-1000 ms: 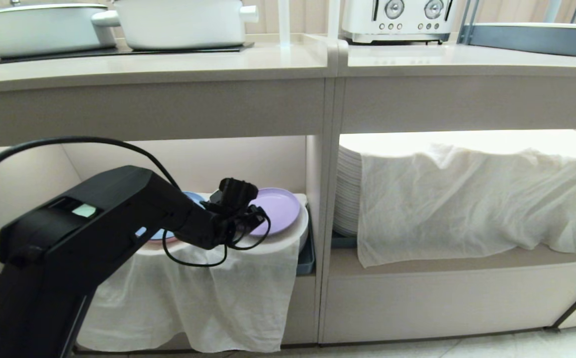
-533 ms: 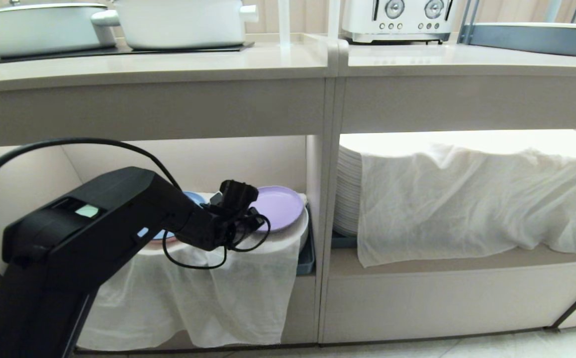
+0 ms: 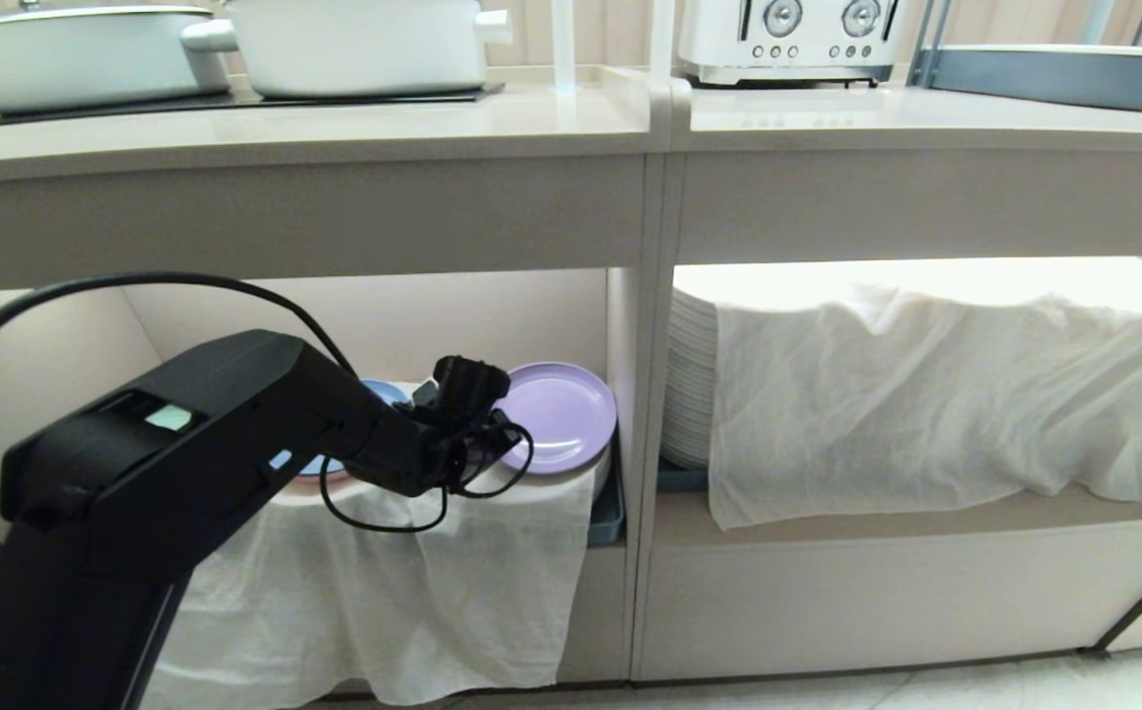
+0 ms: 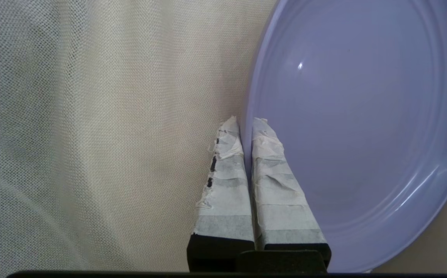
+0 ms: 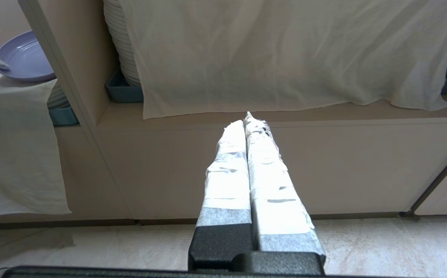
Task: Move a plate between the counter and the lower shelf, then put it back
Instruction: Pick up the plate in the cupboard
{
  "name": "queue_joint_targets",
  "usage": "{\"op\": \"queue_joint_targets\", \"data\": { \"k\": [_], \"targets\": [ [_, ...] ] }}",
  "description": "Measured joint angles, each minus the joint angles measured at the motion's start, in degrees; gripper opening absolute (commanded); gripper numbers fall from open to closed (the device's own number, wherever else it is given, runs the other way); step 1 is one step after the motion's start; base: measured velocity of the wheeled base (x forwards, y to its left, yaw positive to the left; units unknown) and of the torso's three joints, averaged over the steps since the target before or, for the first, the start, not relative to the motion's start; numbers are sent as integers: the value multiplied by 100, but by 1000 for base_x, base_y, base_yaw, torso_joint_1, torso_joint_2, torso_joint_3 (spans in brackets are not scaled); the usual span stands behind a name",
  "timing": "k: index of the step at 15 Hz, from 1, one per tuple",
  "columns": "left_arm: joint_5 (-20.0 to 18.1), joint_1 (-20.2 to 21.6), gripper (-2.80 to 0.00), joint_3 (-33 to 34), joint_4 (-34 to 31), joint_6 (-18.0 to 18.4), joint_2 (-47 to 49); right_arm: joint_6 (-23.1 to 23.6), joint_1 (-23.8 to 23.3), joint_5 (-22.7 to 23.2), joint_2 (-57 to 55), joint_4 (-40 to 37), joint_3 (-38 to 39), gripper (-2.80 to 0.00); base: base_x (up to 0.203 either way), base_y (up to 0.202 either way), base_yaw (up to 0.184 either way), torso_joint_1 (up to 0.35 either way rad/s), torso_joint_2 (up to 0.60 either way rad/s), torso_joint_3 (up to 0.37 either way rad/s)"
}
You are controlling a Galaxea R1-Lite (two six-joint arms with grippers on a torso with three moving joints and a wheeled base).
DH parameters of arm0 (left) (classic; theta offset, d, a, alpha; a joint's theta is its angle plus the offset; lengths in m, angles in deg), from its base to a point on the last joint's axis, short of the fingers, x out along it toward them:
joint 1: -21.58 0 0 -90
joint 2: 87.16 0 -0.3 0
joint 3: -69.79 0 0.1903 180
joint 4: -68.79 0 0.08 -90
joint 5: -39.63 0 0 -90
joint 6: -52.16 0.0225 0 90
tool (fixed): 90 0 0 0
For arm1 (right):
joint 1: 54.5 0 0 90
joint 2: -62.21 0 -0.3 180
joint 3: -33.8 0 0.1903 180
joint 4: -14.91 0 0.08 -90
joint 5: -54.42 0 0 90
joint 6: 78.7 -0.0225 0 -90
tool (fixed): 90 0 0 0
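The lilac plate (image 3: 563, 414) sits in the lower shelf (image 3: 384, 316) on a cloth-draped hump, its right edge close to the compartment's side wall. My left gripper (image 3: 504, 436) reaches in from the left and is shut on the plate's near-left rim. In the left wrist view the taped fingers (image 4: 245, 121) pinch that rim, one over the plate (image 4: 354, 96) and one outside it against the cloth. The counter (image 3: 334, 128) runs above. My right gripper (image 5: 246, 117) hangs shut and empty before the right compartment, out of the head view.
A blue plate (image 3: 386, 392) lies behind my left wrist. The white cloth (image 3: 384, 592) drapes down the shelf front. A divider panel (image 3: 648, 394) separates a compartment with a tall white plate stack (image 3: 694, 375). White pots (image 3: 354, 44) and a toaster (image 3: 788, 39) stand on top.
My left gripper has shut on the plate's rim. The plate has slid a little to the right and its far side has tipped up.
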Motion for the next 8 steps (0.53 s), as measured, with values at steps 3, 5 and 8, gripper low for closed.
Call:
{"op": "queue_joint_targets", "data": {
  "k": [3, 5, 8],
  "targets": [
    [69, 1, -280, 24, -156, -18, -52, -2, 0, 2, 0, 0, 0, -280, 0, 0, 0, 0, 0, 0],
    [68, 0, -280, 27, -522, -85, -137, 2, 0, 2, 0, 0, 0, -280, 0, 0, 0, 0, 0, 0],
    [64, 0, -280, 35, -822, -302, -274, -4, 0, 0, 0, 0, 0, -280, 0, 0, 0, 0, 0, 0]
  ]
}}
